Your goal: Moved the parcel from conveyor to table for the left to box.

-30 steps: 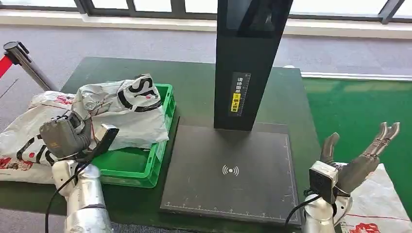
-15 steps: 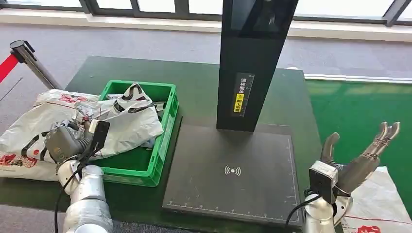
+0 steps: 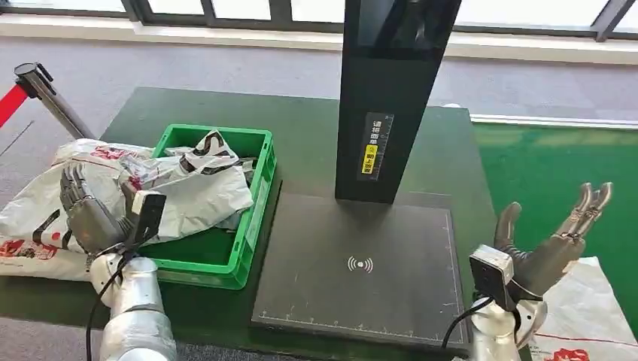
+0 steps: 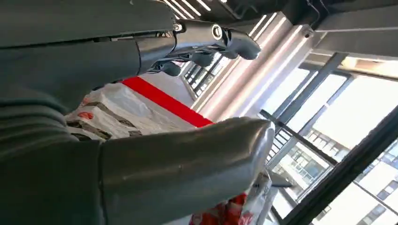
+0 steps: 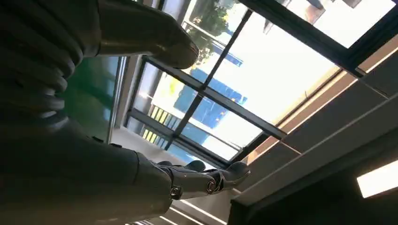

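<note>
The parcel (image 3: 197, 189) lies half in the green box (image 3: 254, 197) on the desk (image 3: 301, 143), draped over the box's near-left wall, so I judge it is delivered; the left hand (image 3: 89, 210), beside the box, is open and empty. The right hand (image 3: 553, 242) waits open, far from the box. The parcel shows bold black letters I cannot read, and the black tower (image 3: 385, 98) behind the scan pad (image 3: 361, 267) carries a label too small to read.

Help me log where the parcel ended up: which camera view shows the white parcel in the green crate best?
The head view: the white parcel lies draped over the green crate, with the left hand open beside it. The left wrist view catches white printed bags past the hand, but which one is unclear. The right wrist view faces windows and ceiling.
</note>
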Motion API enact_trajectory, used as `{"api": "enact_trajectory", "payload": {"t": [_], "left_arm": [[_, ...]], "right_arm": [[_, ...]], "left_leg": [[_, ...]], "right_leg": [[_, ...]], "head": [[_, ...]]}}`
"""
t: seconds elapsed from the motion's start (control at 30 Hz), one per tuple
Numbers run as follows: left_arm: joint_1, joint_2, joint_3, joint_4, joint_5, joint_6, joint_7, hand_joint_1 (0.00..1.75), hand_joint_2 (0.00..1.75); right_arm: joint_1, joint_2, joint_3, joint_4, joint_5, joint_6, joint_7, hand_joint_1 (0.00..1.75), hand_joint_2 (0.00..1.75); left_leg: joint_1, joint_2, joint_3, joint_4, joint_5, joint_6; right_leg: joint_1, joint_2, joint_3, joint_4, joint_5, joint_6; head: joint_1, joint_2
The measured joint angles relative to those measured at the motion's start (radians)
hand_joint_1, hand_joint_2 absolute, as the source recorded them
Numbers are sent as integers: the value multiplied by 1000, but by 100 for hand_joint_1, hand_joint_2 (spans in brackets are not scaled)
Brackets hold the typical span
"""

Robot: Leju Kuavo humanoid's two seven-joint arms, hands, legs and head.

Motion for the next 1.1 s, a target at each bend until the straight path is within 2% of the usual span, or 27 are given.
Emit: {"api": "enact_trajectory", "payload": {"t": [0.17, 0.43, 0.47, 0.5, 0.57, 0.6, 0.63, 0.67, 0.7, 0.73, 0.77, 0.8, 0.83, 0.9, 0.97, 1.1], "left_arm": [[78, -15, -131, -130, 263, 0, -3, 0, 0], [182, -22, -329, -330, 428, 0, -3, 0, 0], [198, -20, -362, -352, 507, 0, -3, 0, 175], [219, -10, -404, -370, 603, 0, -3, 0, 175], [260, 15, -518, -406, 826, -27, -3, 0, 175], [278, 31, -584, -431, 961, -88, -3, 0, 175], [289, 39, -624, -449, 1037, -138, -3, 0, 175], [306, 48, -668, -472, 1091, -197, -3, 0, 175], [321, 50, -701, -489, 1103, -247, -4, 0, 175], [333, 50, -726, -502, 1118, -307, -3, 0, 175], [339, 52, -745, -509, 1127, -360, -3, 0, 175], [345, 52, -762, -514, 1136, -405, -3, 0, 175], [352, 52, -777, -519, 1147, -446, -3, 0, 175], [360, 52, -804, -523, 1154, -507, -3, 0, 175], [366, 49, -822, -528, 1157, -531, -3, 0, 175], [396, 49, -830, -541, 1161, -544, -3, 0, 175]], "right_arm": [[-3, 10, -33, 1, 62, 0, 0, 0, 175], [-17, 21, -59, 3, 74, 0, 0, 0, 175], [-26, 26, -71, 8, 122, 0, 0, 0, 175], [-42, 34, -95, 16, 208, 0, 0, 0, 175], [-89, 56, -190, 27, 481, 0, 28, 0, 175], [-105, 58, -255, 18, 687, 0, 103, 0, 175], [-93, 42, -287, 3, 822, 1, 185, 0, 175], [-63, -19, -300, -16, 957, 0, 350, 0, 175], [-58, -107, -292, 0, 993, 0, 553, 0, 175], [-82, -184, -268, 44, 977, 0, 787, 0, 175], [-100, -252, -214, 100, 960, 0, 1097, 0, 175], [-107, -302, -152, 134, 950, -1, 1362, 0, 175], [-106, -337, -78, 163, 943, -2, 1468, 0, 175], [-94, -382, 63, 221, 943, 1, 1455, 0, 175], [-65, -385, 111, 256, 936, 1, 1400, 0, 175], [-54, -405, 110, 299, 932, 0, 1278, 0, 175]], "left_leg": [[0, 1, 0, 0, -1, 0], [0, 2, -1, 0, -2, -1], [0, 3, -1, 0, -2, -1], [0, 4, -1, 0, -2, -1], [0, 5, -1, 0, -2, -1], [1, 4, 1, 1, -2, -1], [1, 1, 1, 1, -2, -1], [1, -6, -1, 0, -3, 1], [-1, -15, -7, 1, -2, 3], [-2, -19, -10, 1, 0, 5], [-3, -19, -11, 2, 0, 5], [-2, -17, -9, 2, 0, 5], [-2, -13, -6, 2, -1, 6], [-2, 1, -2, 3, -6, 7], [-3, 1, -2, 3, -6, 8], [-1, 0, -2, 3, -6, 7]], "right_leg": [[0, 1, -1, 0, 0, 0], [0, 2, -2, 0, -1, -1], [0, 2, -2, 0, -1, -1], [0, 3, -3, 0, -1, -1], [0, 4, -4, 0, 0, -1], [0, 3, -5, -1, -1, 0], [1, 0, -2, -2, -1, 0], [1, -7, 4, -3, -5, 5], [0, -15, 6, -2, -5, 5], [-2, -18, 3, -1, -3, 6], [-3, -18, 2, -1, -3, 6], [-2, -16, 3, -4, -2, 6], [-2, -13, 4, -5, -2, 7], [-2, 1, 2, -6, 0, 7], [-3, 0, 2, -5, 0, 7], [-1, 0, 2, -5, -1, 6]], "head": [[0, 0], [0, 0], [0, 0], [0, 0], [0, 0], [-1, 0], [-2, 0], [-1, 0], [0, 0], [0, 0], [0, 0], [2, 0], [2, 0], [1, 0], [0, 0], [0, 0]]}}
